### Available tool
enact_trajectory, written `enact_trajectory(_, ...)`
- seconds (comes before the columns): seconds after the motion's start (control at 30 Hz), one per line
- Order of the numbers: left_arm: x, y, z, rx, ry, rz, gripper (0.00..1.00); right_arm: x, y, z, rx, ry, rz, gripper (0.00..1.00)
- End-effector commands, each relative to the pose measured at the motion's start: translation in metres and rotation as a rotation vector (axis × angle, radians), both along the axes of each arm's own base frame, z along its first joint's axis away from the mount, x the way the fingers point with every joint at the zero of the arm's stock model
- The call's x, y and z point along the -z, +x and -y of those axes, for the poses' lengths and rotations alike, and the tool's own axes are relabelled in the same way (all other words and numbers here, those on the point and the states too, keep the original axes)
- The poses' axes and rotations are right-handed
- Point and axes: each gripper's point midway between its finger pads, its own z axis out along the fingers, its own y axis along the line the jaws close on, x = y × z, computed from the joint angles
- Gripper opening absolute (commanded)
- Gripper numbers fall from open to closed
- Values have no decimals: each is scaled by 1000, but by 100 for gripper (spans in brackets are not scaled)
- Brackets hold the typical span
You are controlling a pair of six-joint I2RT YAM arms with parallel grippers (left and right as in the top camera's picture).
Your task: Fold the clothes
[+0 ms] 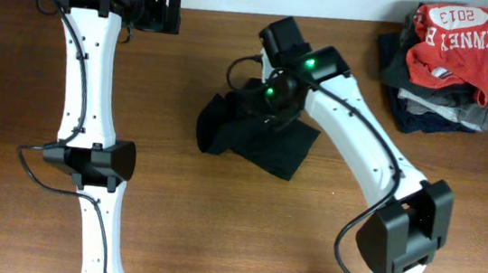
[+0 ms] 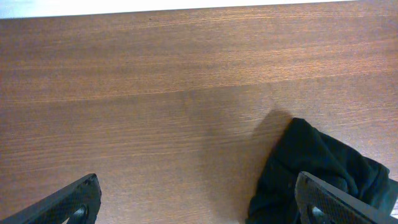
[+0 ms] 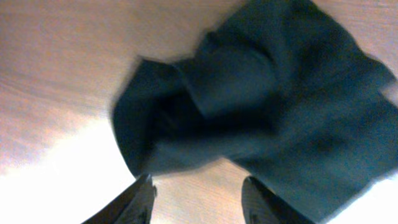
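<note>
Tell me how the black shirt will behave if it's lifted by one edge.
The black shirt lies crumpled in soft folds, so it would probably droop from one pinch. Pushed, it likely bunches or slides on the smooth wooden table.

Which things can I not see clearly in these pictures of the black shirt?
Overhead: the right arm covers the middle of the black shirt; its folds there are hidden.
Right wrist: blur smears the shirt's layers.
Left wrist: the picture's edge cuts the shirt off.
Overhead: the pile under the red shirt is too small to count.
</note>
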Motion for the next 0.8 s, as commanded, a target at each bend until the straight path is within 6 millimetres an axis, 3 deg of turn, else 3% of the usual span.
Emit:
enact_trajectory(0.0, -4, 0, -2, 15, 21, 13, 99, 39, -2, -34, 63, -25, -40, 51)
enact_trajectory(0.07, -3, -1, -2, 16, 22, 11, 99, 72, -5, -47, 130, -70, -83, 50)
enact_trajectory(0.2, -3, -2, -2, 16, 22, 5, 99, 100, -8, -44, 185, -126, -131, 47)
enact_trajectory(0.5, -3, -2, -2, 16, 22, 6, 99, 109, -16, -21, 210, -221, -168, 45)
enact_trajectory(0.6, -3, -2, -2, 16, 22, 6, 99, 111, -19, -10, 224, -256, -189, 31)
enact_trajectory(0.7, -3, -2, -2, 16, 21, 7, 99, 111, -18, -2, 238, -264, -202, 4)
enact_trajectory(0.77, -3, -1, -2, 16, 22, 9, 99, 111, -18, 5, 245, -272, -213, 4)
